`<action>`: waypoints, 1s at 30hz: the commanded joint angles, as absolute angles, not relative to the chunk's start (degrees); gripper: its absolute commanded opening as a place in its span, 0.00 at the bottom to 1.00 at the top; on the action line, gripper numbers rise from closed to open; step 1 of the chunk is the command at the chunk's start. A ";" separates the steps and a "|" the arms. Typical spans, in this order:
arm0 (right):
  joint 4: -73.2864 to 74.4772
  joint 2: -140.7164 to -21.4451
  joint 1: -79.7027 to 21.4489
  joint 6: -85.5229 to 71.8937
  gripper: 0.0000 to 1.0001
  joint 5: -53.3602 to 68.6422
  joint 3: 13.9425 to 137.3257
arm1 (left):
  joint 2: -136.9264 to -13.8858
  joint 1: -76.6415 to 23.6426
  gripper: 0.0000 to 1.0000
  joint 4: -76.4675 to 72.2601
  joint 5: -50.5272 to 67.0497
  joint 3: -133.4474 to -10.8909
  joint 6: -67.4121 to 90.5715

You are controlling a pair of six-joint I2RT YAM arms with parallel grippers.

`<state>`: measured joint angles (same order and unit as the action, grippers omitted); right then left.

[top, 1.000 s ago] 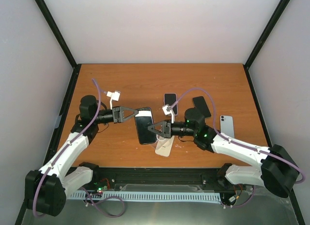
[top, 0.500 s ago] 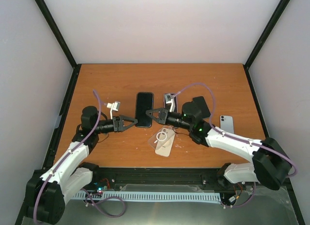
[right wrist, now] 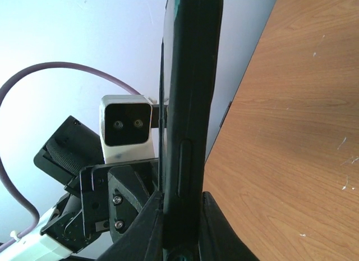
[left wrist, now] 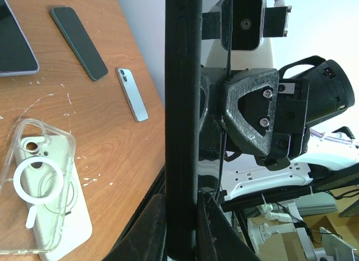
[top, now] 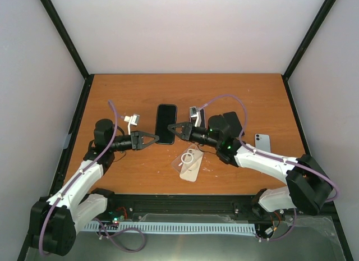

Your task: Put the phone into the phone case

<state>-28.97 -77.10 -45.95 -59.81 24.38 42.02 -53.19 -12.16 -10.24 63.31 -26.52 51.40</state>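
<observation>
I'm starting at the left gripper (left wrist: pixel 182 227): its two fingers are pressing in on either side of the phone (left wrist: pixel 182 104), which is showing edge-on in that wrist view, so I'm calling it a pinch on the phone's near end. The right gripper (right wrist: pixel 182 224) is doing the same from the other side, fingers clamping the dark slab with its side buttons facing the camera. From above, the phone is lying flat between the two arms, screen up, and I'm judging it to be lifted off the table (top: pixel 123 92) rather than resting on it, though I can't be sure of that. The case (top: pixel 190 163) is sitting nearer the bases, open side up, clear with a white ring on its back, and it's lying on something pale underneath. It's apart from the phone and nothing is holding it. Two spare handsets, one dark (left wrist: pixel 78 42) and one light (left wrist: pixel 132 94), are lying beyond it, out of the way. So I'm reading this as the carrying step: phone gripped, not yet over the case. Next I'm needing to bring it toward me, square it with the case outline, seat one end under the lip, then free a gripper to press down, minding that the loose case may slide.
</observation>
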 commanded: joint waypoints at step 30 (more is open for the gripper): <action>-28.13 -77.46 -34.54 -55.68 0.47 35.11 46.50 | -51.17 -12.21 0.00 -6.27 71.84 -30.12 39.76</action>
<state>-26.83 -77.10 -34.89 -55.96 33.54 47.46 -51.46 -12.16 -3.29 70.15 -26.85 42.19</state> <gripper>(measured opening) 0.470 0.101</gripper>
